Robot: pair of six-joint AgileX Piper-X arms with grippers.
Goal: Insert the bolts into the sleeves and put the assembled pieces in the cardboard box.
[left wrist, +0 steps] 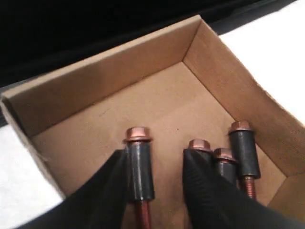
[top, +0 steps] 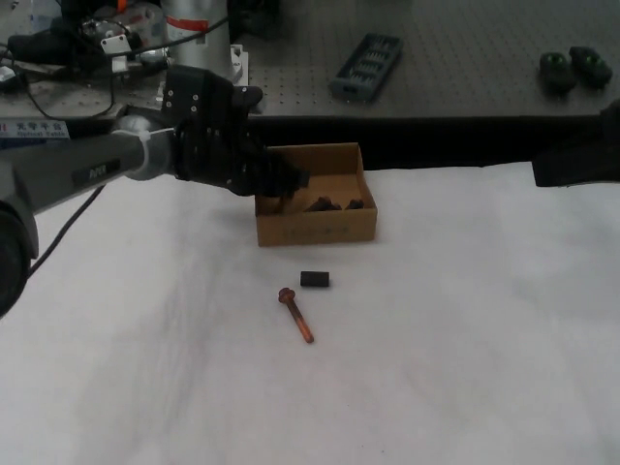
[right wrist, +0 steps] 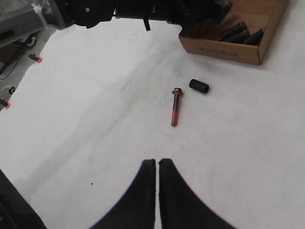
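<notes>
My left gripper (left wrist: 155, 156) is down inside the cardboard box (left wrist: 109, 76), open. An assembled bolt in its black sleeve (left wrist: 139, 167) stands between the fingers, against one finger (left wrist: 112, 181) with a gap to the other. Three more assembled pieces (left wrist: 244, 151) lie beside it. In the high view the left gripper (top: 286, 189) hangs over the box (top: 315, 232). On the white cloth in front of the box lie a loose copper bolt (top: 295, 315) and a black sleeve (top: 314, 279). My right gripper (right wrist: 157, 163) is shut, well short of the bolt (right wrist: 175, 107) and sleeve (right wrist: 199, 86).
White cloth (top: 465, 349) covers the bench, with free room on all sides of the loose parts. Behind the cloth, a dark perforated board holds a blue rack (top: 366, 63), black parts (top: 574, 70) and cables (top: 58, 53).
</notes>
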